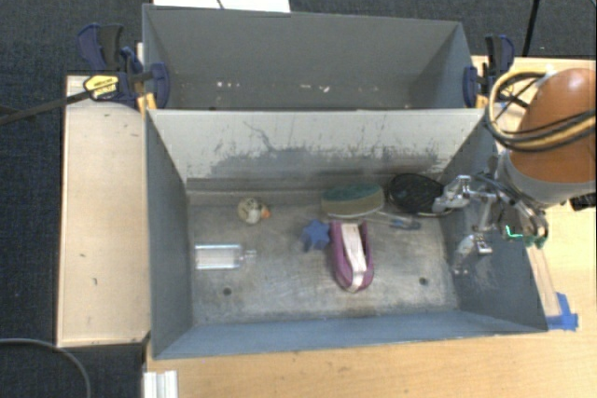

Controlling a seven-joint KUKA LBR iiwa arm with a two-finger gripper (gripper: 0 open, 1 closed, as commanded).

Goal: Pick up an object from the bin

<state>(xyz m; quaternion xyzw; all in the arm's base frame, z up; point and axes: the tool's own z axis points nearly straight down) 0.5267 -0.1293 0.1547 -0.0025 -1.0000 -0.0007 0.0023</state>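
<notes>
My gripper point(473, 228) hangs over the bin's right sloping wall, just right of the floor. Nearest to it lies a black round thing point(413, 192) at the back right of the floor, a short way to its left. A dark green oval brush point(354, 199) sits beside that, with a thin blue-tipped stick point(403, 222) running from it toward the gripper. A purple and white oblong item point(352, 255) lies in the middle, with a small blue piece point(317, 235) at its left.
Farther left on the floor rest a clear plastic container point(220, 256) and a small beige and orange lump point(252, 211). The bin's walls slope steeply on all sides. The arm's orange cover and cables stand above the right rim.
</notes>
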